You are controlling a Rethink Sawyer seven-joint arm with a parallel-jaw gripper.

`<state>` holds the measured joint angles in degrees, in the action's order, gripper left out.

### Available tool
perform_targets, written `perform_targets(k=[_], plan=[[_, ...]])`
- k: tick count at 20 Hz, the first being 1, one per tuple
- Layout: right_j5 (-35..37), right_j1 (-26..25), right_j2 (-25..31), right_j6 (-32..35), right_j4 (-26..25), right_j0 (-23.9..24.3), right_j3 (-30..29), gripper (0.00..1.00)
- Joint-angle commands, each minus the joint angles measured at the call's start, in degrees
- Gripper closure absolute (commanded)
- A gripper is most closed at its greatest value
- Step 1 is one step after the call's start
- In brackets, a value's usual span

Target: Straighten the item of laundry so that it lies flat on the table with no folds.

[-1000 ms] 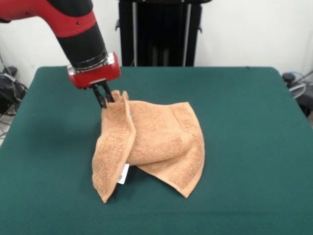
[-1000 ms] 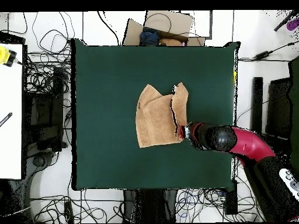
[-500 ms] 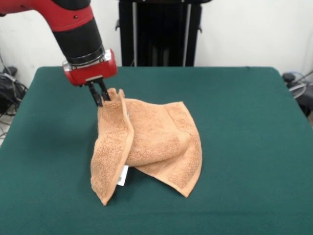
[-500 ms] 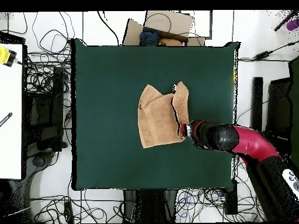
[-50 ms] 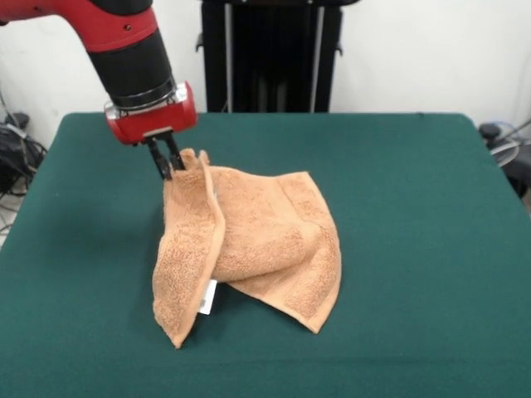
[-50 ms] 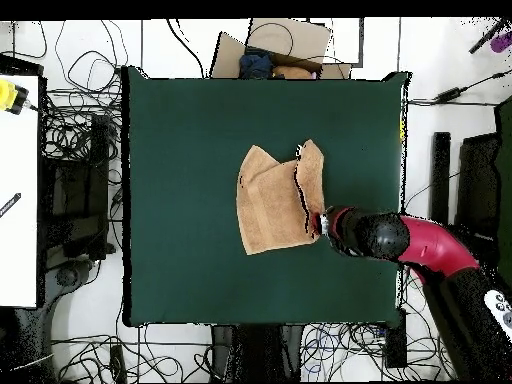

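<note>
On the dark green felt-topped table [image 5: 415, 207], the red-and-black arm's gripper [image 5: 166, 162] has its fingers pinched tight on one raised corner of the light orange-tan terry towel [image 5: 249, 240], which hangs folded beneath it. The small white tag [image 5: 209, 297] shows only in the front view. The overhead view places the towel [image 6: 272, 203] near the table's [image 6: 180, 150] centre.

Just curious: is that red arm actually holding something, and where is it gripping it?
Yes. The claw pinches the orange towel at its raised top corner; the rest drapes onto the table.
</note>
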<state>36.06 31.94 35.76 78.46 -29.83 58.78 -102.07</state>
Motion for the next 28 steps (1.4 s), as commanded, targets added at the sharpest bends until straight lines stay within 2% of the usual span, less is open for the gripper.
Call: perform_targets(k=[1,2,13,18,21,24,28], plan=[[1.7,0.1,3.3,-7.1,-2.9,-0.9,-2.2,1.0],[1.7,0.1,3.3,-7.1,-2.9,-0.9,-2.2,0.0],[1.3,1.4,2.4,-4.7,-3.0,-2.7,-3.4,0.0],[1.2,2.6,1.0,-0.1,-1.5,-5.1,-4.7,0.0],[-3.8,0.9,-0.7,6.5,-1.4,-9.7,-3.7,0.0],[-12.0,-3.6,-5.6,14.2,-3.7,-17.4,0.5,0.0],[-18.8,-8.8,-10.9,18.3,-2.2,-24.3,5.3,0.0]])
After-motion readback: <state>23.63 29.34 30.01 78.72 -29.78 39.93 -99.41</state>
